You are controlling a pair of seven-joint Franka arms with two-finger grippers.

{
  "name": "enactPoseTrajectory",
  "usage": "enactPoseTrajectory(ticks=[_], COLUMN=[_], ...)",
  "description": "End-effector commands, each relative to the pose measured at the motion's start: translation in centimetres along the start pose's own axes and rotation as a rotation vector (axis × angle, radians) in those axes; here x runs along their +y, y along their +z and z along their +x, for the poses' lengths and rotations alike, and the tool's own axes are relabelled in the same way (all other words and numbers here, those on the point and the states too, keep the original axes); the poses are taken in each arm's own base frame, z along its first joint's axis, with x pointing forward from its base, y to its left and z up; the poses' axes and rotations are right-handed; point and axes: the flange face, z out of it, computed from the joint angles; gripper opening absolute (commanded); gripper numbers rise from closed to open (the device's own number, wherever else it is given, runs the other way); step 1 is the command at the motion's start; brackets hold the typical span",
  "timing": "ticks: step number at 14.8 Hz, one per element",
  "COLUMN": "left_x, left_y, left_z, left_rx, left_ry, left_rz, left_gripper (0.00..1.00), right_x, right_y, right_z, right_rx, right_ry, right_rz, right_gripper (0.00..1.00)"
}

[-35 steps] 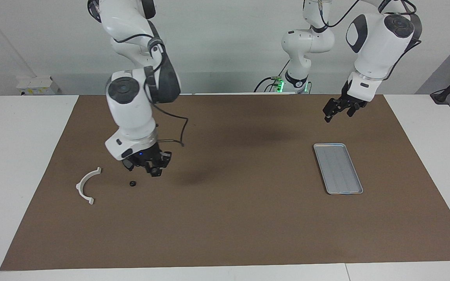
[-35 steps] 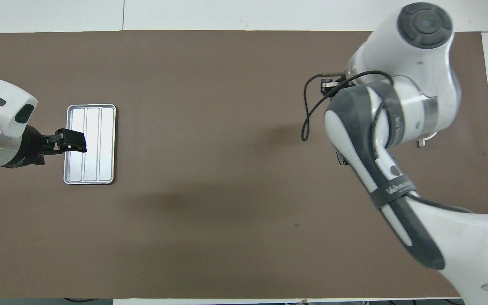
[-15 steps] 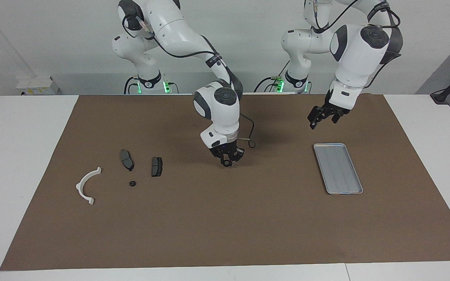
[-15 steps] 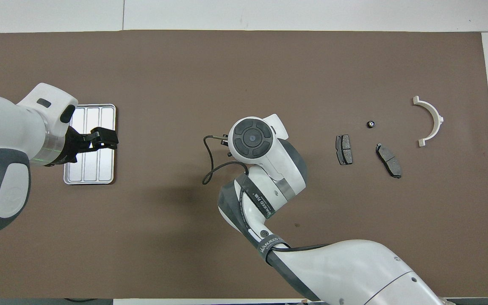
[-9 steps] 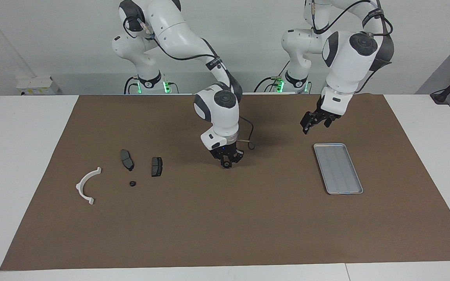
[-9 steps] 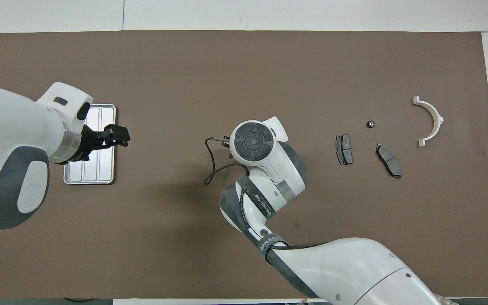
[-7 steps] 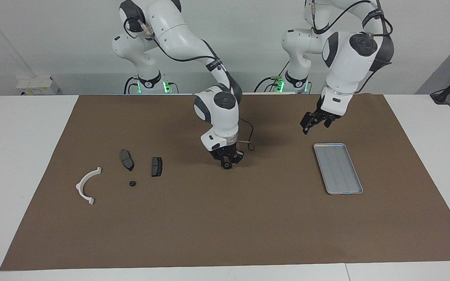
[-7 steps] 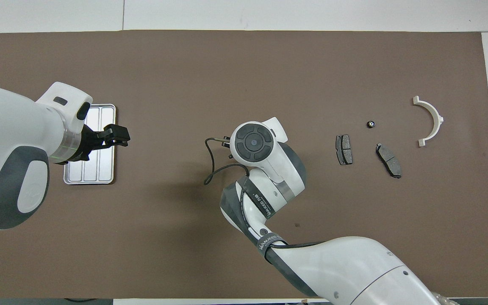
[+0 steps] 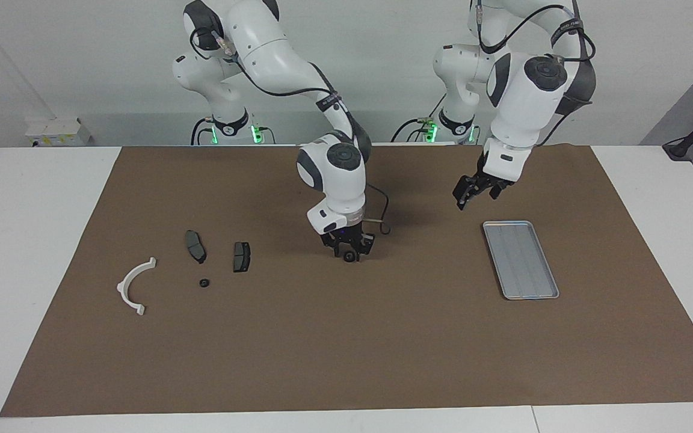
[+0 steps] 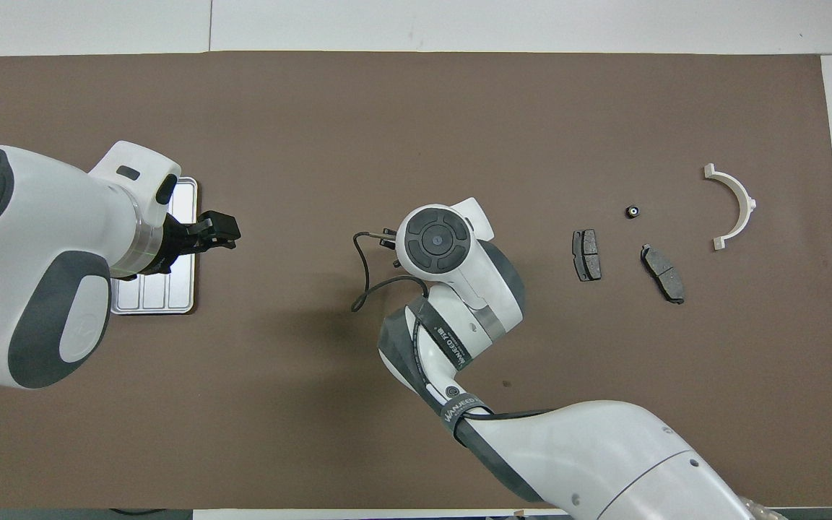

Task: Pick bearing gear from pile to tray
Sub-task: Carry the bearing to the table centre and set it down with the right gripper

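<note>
My right gripper (image 9: 350, 253) is down at the mat in the middle of the table, fingers spread. A small black round bearing gear (image 9: 351, 257) lies on the mat between its fingertips. From overhead the right wrist hides both. The pile lies toward the right arm's end: a white half-ring bracket (image 9: 133, 285) (image 10: 737, 206), two dark brake pads (image 9: 195, 245) (image 9: 241, 256) and another small black round piece (image 9: 204, 282) (image 10: 632, 211). The silver tray (image 9: 521, 258) (image 10: 163, 296) lies toward the left arm's end. My left gripper (image 9: 462, 195) (image 10: 221, 231) hangs open and empty over the mat beside the tray.
A brown mat (image 9: 346, 349) covers most of the white table. The right arm's cable loops out beside its wrist (image 10: 362, 274). The left arm's body covers part of the tray in the overhead view.
The right gripper sank to the mat and its fingers spread, baring the bearing gear between them. The left gripper drifted from over the tray toward the table's middle.
</note>
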Motion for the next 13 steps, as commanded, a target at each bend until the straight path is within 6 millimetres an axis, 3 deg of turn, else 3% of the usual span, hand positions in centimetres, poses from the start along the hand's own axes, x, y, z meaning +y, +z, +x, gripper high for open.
enactPoseTrajectory(ticks=[1,3,5,9,10,13], left_x=[0.1,0.3,1.0,6.5,7.7,13.5], left_y=[0.1,0.3,1.0,2.3,1.9,3.6], left_z=[0.2,0.4,0.5,0.5,0.4,0.6], left_rx=[0.006,0.014,0.014,-0.005,0.002,-0.02], left_ry=[-0.015,-0.017,-0.048,-0.053,-0.051,-0.03], left_rz=[-0.012,-0.019,-0.019,-0.018,-0.025,-0.016], left_gripper=[1.0,1.0,1.0,1.0,1.0,1.0], right_x=[0.2,2.3,6.3,17.0,19.2,24.4], right_y=[-1.9,-4.1,-6.8,-10.5,-11.1,-12.6], right_z=[2.1,5.7,9.8,17.7,19.0,20.7], right_rx=[0.018,0.025,0.043,0.058,0.051,-0.001], right_ry=[0.017,-0.018,-0.09,-0.29,-0.337,-0.424], right_rz=[0.027,0.021,0.019,-0.013,-0.022,-0.049], right_gripper=[1.0,1.0,1.0,1.0,1.0,1.0])
